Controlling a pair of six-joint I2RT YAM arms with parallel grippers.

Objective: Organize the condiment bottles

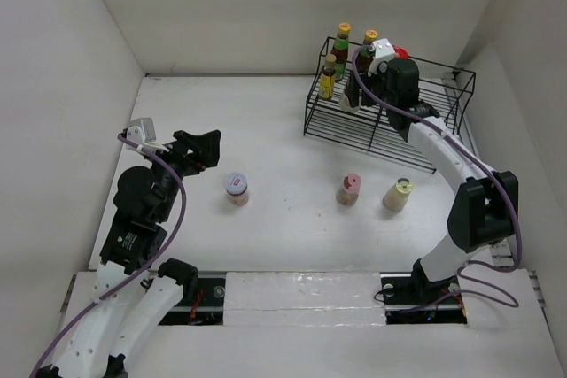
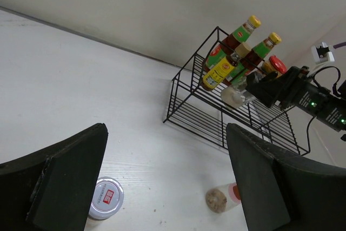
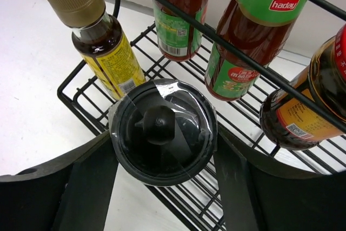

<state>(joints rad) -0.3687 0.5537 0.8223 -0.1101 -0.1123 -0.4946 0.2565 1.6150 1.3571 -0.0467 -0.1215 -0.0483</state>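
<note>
- Placing appears to be the step in hand: a grinder (image 3: 162,117) is at the left end of the wire rack (image 1: 354,130), just beside a small yellow bottle (image 3: 105,47).
- The right end effector (image 3: 162,139) is opening around the grinder, the arm stretched far.
- Next, a full release and a straight lift seem called for.
- The left end effector (image 1: 205,146) is spread wide near a white-lidded jar (image 1: 236,188) on the surface (image 1: 283,130).

Black wire rack (image 1: 341,121), white table (image 1: 266,121)
</note>
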